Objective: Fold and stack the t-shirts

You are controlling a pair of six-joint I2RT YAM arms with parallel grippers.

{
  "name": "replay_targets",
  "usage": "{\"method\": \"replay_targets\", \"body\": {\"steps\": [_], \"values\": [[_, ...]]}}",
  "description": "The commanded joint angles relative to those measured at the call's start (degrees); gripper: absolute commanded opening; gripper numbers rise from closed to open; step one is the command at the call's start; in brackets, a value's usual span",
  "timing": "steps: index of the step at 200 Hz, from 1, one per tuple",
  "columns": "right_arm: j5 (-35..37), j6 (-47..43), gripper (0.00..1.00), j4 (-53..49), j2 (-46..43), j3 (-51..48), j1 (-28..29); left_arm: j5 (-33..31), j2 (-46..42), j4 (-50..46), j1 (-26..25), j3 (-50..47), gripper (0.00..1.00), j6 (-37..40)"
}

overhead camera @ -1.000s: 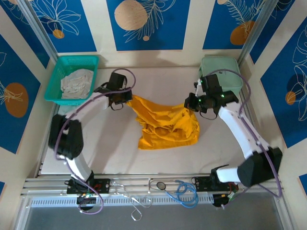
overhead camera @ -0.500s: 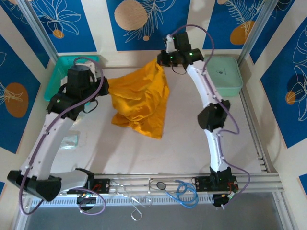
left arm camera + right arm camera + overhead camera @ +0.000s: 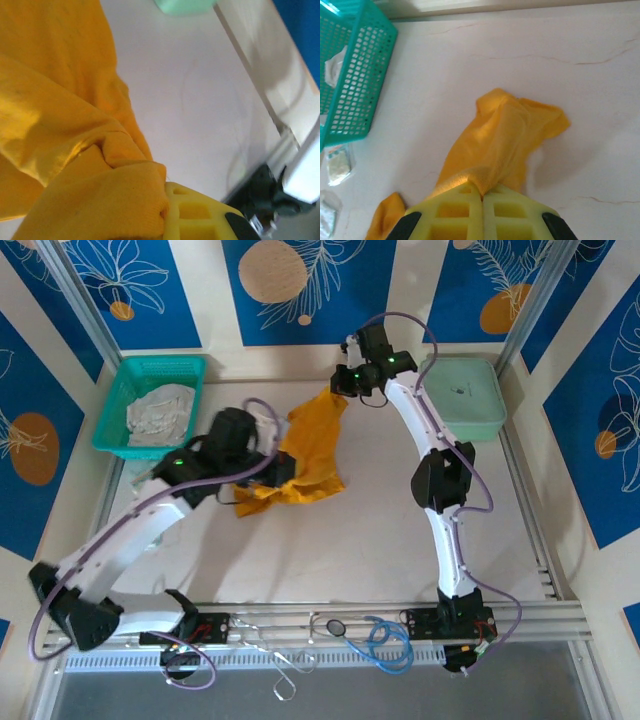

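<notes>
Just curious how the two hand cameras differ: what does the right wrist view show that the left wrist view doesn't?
Right wrist: a teal plastic mesh basket at the left edge. Left wrist: a mint-green hard case at the top. Both: the mustard-orange soft cloth t-shirt and the pale table.

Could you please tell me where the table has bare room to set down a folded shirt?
The widest bare patch is the near-middle table, bordered by the mustard-orange t-shirt, the left arm and the right arm. A narrower strip lies right of that arm, nearer than the mint-green case. Crowded: between the teal basket and the t-shirt.
</notes>
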Motion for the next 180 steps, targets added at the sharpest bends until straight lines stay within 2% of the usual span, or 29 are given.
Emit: {"method": "replay_targets", "body": {"steps": [1, 30, 59, 67, 82, 98, 103, 134, 143, 159, 180], "values": [[2.28, -3.1, 0.0, -1.98, -1.74, -0.8, -0.3, 3.84, 4.45, 8.79, -6.21, -2.33, 0.0, -1.73], [4.2, -5.06, 0.0, -2.57, -1.11, -3.27, -0.88, 2.12, 12.81, 13.68, -13.95, -2.13, 0.0, -2.15], [4.87, -5.27, 0.0, -3.38, 0.29, -4.57, -2.1, 3.34, 21.61, 18.15, -19.32, -1.1, 0.01, -3.06], [5.2, -5.27, 0.0, -3.78, 0.62, -4.86, -2.36, 3.67, 23.92, 18.82, -20.57, -0.31, 0.07, -3.1], [5.7, -5.27, 0.0, -4.02, 0.95, -5.81, -2.79, 4.18, 27.35, 19.8, -22.59, 1.27, 0.27, -2.92], [6.14, -5.5, 0.0, -4.2, 0.85, -7.2, -3.15, 4.18, 29.06, 20.01, -23.98, 2.79, 0.61, -2.37], [6.23, -5.45, 0.0, -4.26, 0.72, -7.53, -3.24, 3.98, 29.1, 19.67, -24.19, 3.29, 0.69, -2.08], [8.47, -4.97, 0.0, -4.59, -1.48, -10.56, -3.61, -1.95, 25.23, 13.92, -24.4, 4.67, 0.92, 1.49], [9.41, -4.68, 0.11, -4.32, -3.01, -12.05, -3.81, -5.16, 23.21, 10.63, -24.27, 5.12, 1.0, 2.96], [10.24, -3.63, 0.3, -3.47, -6.61, -15.7, -4.5, -12.45, 19.55, 3.49, -23.65, 6.24, 0.99, 4.76], [10.48, -0.65, 0.5, -1.61, -12.97, -23.47, -5.57, -21.2, 14.51, -5.38, -20.69, 6.14, 0.99, 3.47]]}}
